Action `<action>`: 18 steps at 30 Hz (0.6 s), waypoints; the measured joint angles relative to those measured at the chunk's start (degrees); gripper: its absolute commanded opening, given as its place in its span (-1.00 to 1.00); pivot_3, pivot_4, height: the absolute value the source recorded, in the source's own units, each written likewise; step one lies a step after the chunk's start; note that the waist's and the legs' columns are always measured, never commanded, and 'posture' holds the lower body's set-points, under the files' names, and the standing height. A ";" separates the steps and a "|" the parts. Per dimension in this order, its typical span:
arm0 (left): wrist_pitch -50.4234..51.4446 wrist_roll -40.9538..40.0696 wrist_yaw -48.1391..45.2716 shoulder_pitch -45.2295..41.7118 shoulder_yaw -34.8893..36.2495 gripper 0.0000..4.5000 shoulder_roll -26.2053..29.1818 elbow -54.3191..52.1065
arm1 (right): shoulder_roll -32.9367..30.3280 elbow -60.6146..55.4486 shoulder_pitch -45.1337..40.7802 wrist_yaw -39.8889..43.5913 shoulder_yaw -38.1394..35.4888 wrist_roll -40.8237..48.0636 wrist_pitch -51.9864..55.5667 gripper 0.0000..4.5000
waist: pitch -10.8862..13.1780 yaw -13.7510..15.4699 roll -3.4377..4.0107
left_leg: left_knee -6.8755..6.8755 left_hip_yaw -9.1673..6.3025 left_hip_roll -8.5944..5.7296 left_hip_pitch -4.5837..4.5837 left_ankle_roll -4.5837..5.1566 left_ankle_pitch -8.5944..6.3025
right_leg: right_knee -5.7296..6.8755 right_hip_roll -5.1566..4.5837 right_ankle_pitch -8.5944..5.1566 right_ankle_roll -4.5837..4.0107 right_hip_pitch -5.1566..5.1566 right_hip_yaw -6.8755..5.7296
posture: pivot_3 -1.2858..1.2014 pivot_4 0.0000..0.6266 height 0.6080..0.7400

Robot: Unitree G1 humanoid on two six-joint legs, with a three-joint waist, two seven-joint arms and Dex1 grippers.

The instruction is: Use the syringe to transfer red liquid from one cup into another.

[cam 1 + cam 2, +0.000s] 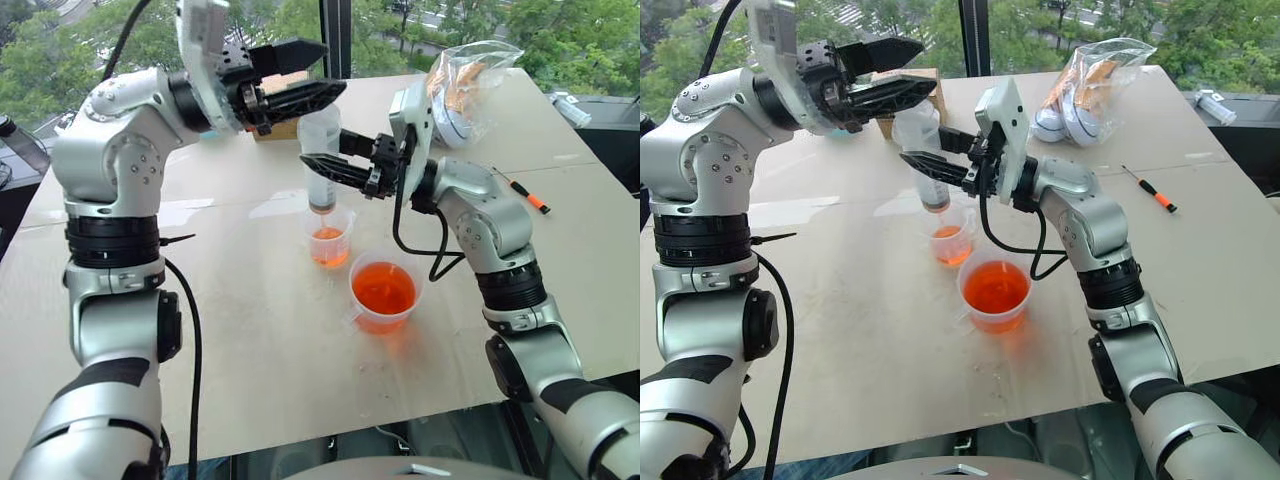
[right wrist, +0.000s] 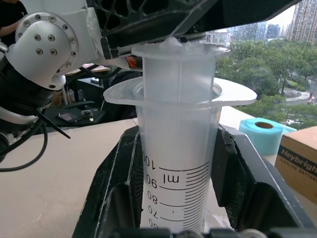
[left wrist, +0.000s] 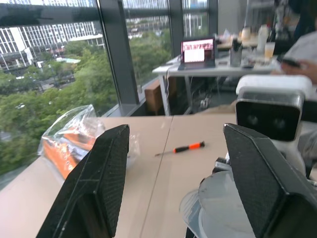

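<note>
Standing upright, the syringe [image 1: 322, 165] pointed tip-down over the smaller cup [image 1: 329, 238], its long axis vertical. The right gripper [image 2: 176, 198] had its jaws clenched around the barrel; the left gripper [image 1: 296, 78] hovered at the plunger, jaws parted. Light, rigid, slick plastic, I'd say, so best gripped mid-barrel, below the flange.

The syringe [image 1: 321, 160] is cloudy clear plastic with black scale marks. Below it, the small cup [image 1: 329, 238] holds orange-red liquid [image 1: 328, 246]; the larger cup [image 1: 384, 292] beside it glows brighter orange. An orange-handled screwdriver [image 1: 527, 194] lies on the tan desk [image 1: 250, 330].
</note>
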 measured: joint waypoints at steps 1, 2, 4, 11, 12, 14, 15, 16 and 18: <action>-0.89 0.55 -0.50 0.58 -0.21 0.32 0.10 -0.01 | -0.10 0.04 0.02 0.00 0.20 -0.10 0.32 -0.36 | 0.00 -0.04 0.00 | 0.00 0.00 0.00 0.00 0.00 0.00 | 0.00 0.00 0.00 0.00 0.00 0.00 | 0.03 -0.52 1.00; -1.34 0.88 -0.96 0.97 -0.44 0.32 0.13 -0.01 | -0.17 0.06 0.09 0.00 0.43 -0.27 0.41 -0.36 | 0.00 -0.06 0.00 | 0.00 0.00 0.01 0.00 0.00 0.00 | 0.00 0.00 0.00 0.00 -0.01 0.01 | 0.03 -0.52 1.00; -1.92 1.56 -1.63 1.07 -1.05 0.32 0.29 -0.04 | -0.16 0.09 0.10 -0.17 0.49 -0.30 0.42 -0.36 | 0.00 -0.02 0.00 | 0.00 0.00 0.01 0.00 0.00 0.00 | 0.00 0.00 0.00 0.00 -0.01 0.00 | 0.03 -0.52 1.00; -2.39 2.25 -1.86 1.17 -1.29 0.32 0.33 -0.06 | -0.17 0.22 0.10 -0.45 0.49 -0.29 0.45 -0.36 | 0.00 0.00 0.00 | 0.00 0.00 0.01 0.00 0.00 0.00 | 0.00 0.00 0.00 0.00 -0.01 0.01 | 0.03 -0.52 1.00; -2.23 2.25 -1.78 1.17 -1.26 0.32 0.33 -0.06 | -0.16 0.24 0.10 -0.45 0.49 -0.28 0.45 -0.36 | 0.00 0.00 0.00 | 0.00 0.00 0.01 0.00 0.00 0.00 | 0.00 0.00 0.00 0.00 -0.01 0.01 | 0.03 -0.52 1.00; -2.16 2.26 -1.19 1.13 -1.11 0.32 0.24 -0.03 | -0.16 0.25 0.09 -0.48 0.46 -0.27 0.45 -0.36 | 0.00 -0.01 0.00 | 0.00 0.00 0.01 0.00 0.00 0.00 | 0.00 0.00 0.00 0.00 -0.01 0.01 | 0.03 -0.52 1.00; -2.02 2.21 -0.95 1.05 -1.00 0.32 0.09 0.02 | -0.15 0.24 0.09 -0.50 0.40 -0.25 0.45 -0.36 | 0.00 0.00 0.00 | 0.00 0.00 0.01 0.00 0.00 0.00 | 0.00 0.00 0.00 0.00 -0.01 0.01 | 0.03 -0.52 1.00; -1.74 2.07 -0.66 0.90 -0.92 0.32 -0.10 0.16 | -0.15 0.24 0.09 -0.53 0.27 -0.24 0.44 -0.36 | 0.00 0.00 0.00 | 0.00 0.00 0.01 0.00 0.00 0.00 | 0.00 0.00 0.00 0.00 -0.01 0.01 | 0.03 -0.52 1.00; -0.67 1.30 -0.19 0.48 -0.29 0.32 -0.56 0.72 | -0.15 0.21 0.08 -0.53 -0.21 -0.19 0.35 -0.36 | 0.00 0.00 0.00 | 0.00 0.00 0.01 0.00 0.00 0.00 | 0.00 0.00 0.00 0.00 -0.01 0.01 | 0.03 -0.52 1.00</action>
